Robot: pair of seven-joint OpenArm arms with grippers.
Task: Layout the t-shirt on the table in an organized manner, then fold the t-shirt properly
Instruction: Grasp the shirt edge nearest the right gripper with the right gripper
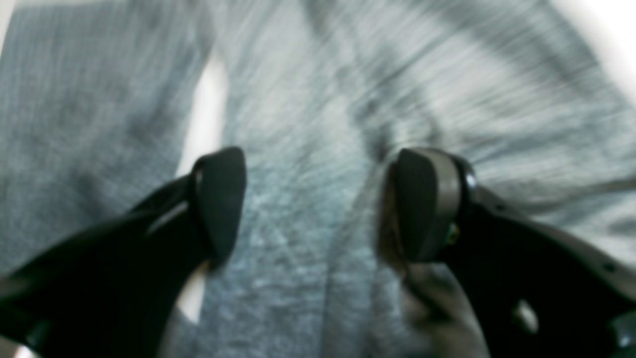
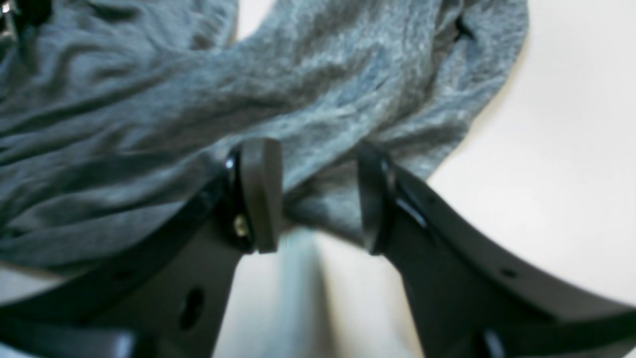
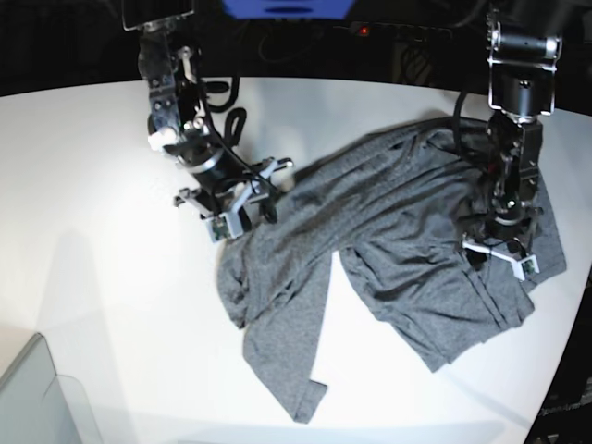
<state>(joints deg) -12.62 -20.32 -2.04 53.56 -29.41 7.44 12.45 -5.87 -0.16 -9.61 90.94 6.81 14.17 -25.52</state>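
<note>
T-shirt (image 3: 398, 240): lay crumpled and spread across the table (image 3: 83, 185), one sleeve trailing toward the near edge
Left gripper (image 1: 318, 204): jaws stood wide apart, pointed down over the shirt's fabric; nothing pinched between them; view blurred
Right gripper (image 2: 318, 196): jaws partly apart, hovering well above the shirt's edge; no cloth between them

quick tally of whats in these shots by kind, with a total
garments: 1, the grey t-shirt
tables: 1, the white table
grippers: 2, the left gripper and the right gripper
bins: 1, a translucent grey bin corner
total: 5
</note>
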